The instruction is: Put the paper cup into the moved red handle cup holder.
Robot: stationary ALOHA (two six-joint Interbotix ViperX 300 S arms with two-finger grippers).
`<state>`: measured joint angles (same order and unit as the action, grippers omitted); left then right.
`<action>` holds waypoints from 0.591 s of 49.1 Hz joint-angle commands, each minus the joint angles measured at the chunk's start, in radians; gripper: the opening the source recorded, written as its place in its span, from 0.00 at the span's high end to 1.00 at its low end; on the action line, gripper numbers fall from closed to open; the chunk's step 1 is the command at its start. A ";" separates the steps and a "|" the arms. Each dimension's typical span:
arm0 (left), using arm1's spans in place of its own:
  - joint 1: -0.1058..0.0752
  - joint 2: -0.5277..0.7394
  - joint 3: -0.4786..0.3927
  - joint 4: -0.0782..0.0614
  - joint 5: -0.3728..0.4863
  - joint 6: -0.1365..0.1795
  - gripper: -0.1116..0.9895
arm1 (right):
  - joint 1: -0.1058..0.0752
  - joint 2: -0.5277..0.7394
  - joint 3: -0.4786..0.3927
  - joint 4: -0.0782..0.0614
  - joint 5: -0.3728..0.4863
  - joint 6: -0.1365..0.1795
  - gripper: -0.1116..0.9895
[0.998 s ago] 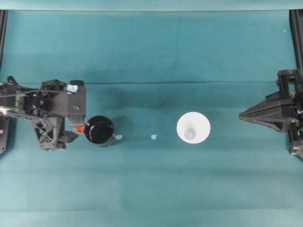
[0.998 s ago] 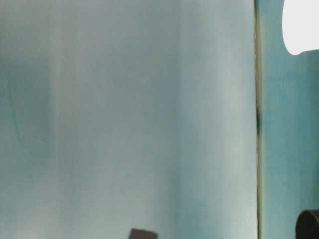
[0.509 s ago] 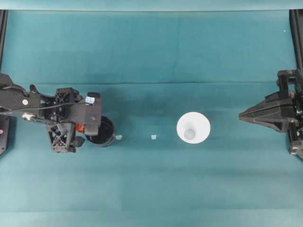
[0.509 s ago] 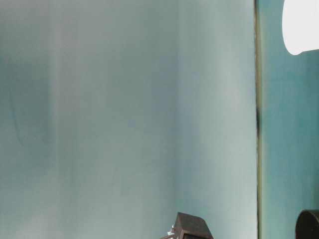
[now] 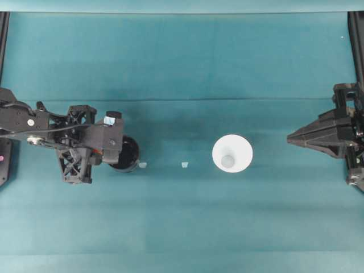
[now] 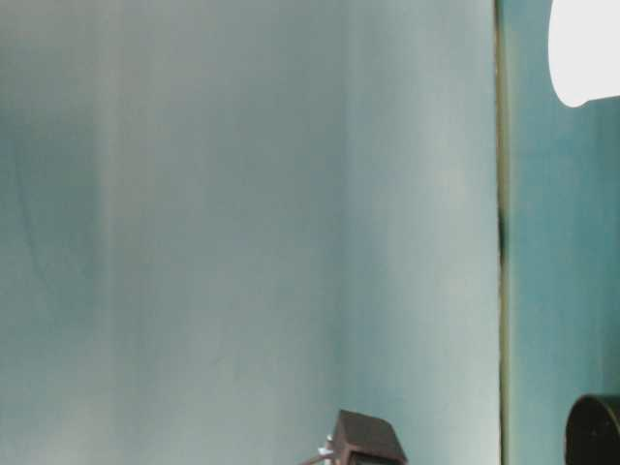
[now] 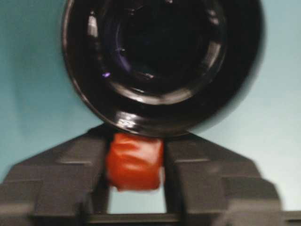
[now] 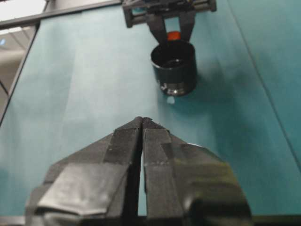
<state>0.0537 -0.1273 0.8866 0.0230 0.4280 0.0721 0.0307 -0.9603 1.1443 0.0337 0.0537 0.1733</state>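
1. A round, glossy black cup holder (image 7: 162,61) is sitting on the teal worktop (image 7: 28,94), its dark inside reflecting small glints of light.
2. Its short orange-red handle tab (image 7: 135,161) is sticking out toward the camera from the near rim.
3. The left gripper (image 7: 136,176) is closing its two black jaws on the tab, one pressing against each side.

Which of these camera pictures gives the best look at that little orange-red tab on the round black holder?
The left wrist view: the orange-red handle tab sits large and close between the left gripper fingers, under the black cup holder. The right wrist view shows it as a small far dot. In the overhead view the arm mostly covers it.
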 commanded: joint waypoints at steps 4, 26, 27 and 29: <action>-0.003 -0.015 -0.049 0.005 0.011 0.000 0.64 | -0.002 0.008 -0.015 0.003 -0.006 0.009 0.98; -0.023 0.107 -0.374 0.005 0.077 0.008 0.64 | -0.009 0.008 -0.015 0.003 -0.005 0.009 0.98; -0.025 0.118 -0.387 0.006 0.077 0.008 0.64 | -0.009 0.008 -0.015 0.003 -0.006 0.009 0.98; -0.028 0.138 -0.408 0.005 0.077 0.008 0.64 | -0.011 0.008 -0.015 0.003 -0.005 0.008 0.98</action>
<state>0.0337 -0.0123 0.5308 0.0230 0.5077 0.0782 0.0245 -0.9603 1.1428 0.0337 0.0537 0.1733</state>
